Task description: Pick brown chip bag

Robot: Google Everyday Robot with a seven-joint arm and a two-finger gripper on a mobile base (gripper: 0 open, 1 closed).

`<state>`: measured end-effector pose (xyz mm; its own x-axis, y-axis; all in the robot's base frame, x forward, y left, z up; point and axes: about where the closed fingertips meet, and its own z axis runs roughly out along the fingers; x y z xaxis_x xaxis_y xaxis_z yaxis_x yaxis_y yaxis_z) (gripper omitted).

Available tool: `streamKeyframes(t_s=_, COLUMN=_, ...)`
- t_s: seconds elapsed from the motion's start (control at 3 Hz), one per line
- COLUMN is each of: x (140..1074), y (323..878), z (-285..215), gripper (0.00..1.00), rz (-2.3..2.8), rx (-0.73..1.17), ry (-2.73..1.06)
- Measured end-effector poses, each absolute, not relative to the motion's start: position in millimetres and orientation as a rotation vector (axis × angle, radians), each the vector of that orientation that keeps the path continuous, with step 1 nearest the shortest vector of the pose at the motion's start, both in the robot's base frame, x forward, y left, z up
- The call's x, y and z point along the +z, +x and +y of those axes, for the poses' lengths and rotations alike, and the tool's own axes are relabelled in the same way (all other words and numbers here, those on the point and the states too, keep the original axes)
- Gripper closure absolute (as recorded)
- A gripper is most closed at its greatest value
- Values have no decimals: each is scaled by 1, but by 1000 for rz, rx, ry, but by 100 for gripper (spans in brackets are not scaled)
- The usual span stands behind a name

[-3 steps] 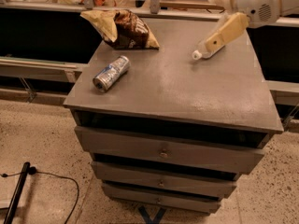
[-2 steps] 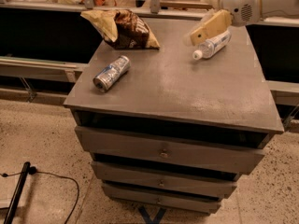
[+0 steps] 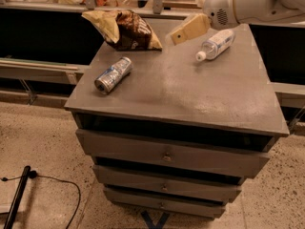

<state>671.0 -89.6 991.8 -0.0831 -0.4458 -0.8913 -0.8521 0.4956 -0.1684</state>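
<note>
The brown chip bag (image 3: pixel 127 30) lies at the back left of the grey cabinet top (image 3: pixel 190 94). It is wrinkly and dark brown, with a pale yellow end pointing left. My gripper (image 3: pixel 185 31) hangs from the white arm (image 3: pixel 248 4) that reaches in from the upper right. It hovers above the back middle of the top, just right of the bag and apart from it, with nothing in it.
A silver-blue drink can (image 3: pixel 113 74) lies on its side at the left of the top. A clear plastic bottle with a white cap (image 3: pixel 217 44) lies at the back right, below the arm. Drawers (image 3: pixel 167 154) fill the cabinet's front. A black cable (image 3: pixel 52 182) lies on the floor at the left.
My gripper has moved left, from over the bottle toward the chip bag. The bottle now shows in full. The bag, can and bottle have not moved.
</note>
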Motion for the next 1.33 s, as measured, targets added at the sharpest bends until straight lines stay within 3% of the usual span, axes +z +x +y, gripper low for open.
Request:
streamKeyframes(t_s=0.67, x=980, y=685, z=-73, gripper=0, rz=1703, rx=475, ry=-1091)
streamKeyframes(t_s=1.33, x=941, y=742, z=-20, gripper=0, rz=1691, rx=509, ry=-1075)
